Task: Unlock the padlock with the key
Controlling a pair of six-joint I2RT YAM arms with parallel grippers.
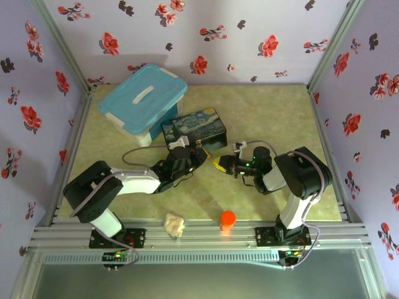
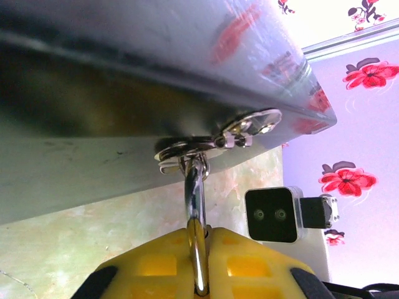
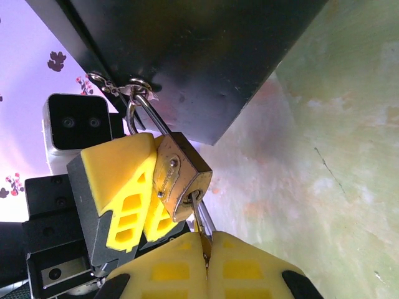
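Left hand: your left gripper (image 2: 198, 235) is clamped on the padlock (image 3: 182, 177). The shackle (image 2: 195, 199) runs up from between its fingers.
Right hand: your right gripper (image 3: 206, 243) is pinched shut on the key (image 3: 201, 215). The key's blade meets the padlock's bottom face.
Padlock: it hangs by its shackle from the hasp (image 2: 249, 128) on the box (image 1: 193, 126), near table centre. The box lies at 12 o'clock from it.
Key: at 5 o'clock of the padlock in your right wrist view.
Cap (image 1: 227, 218): at 6 o'clock from the grippers, by the near edge.
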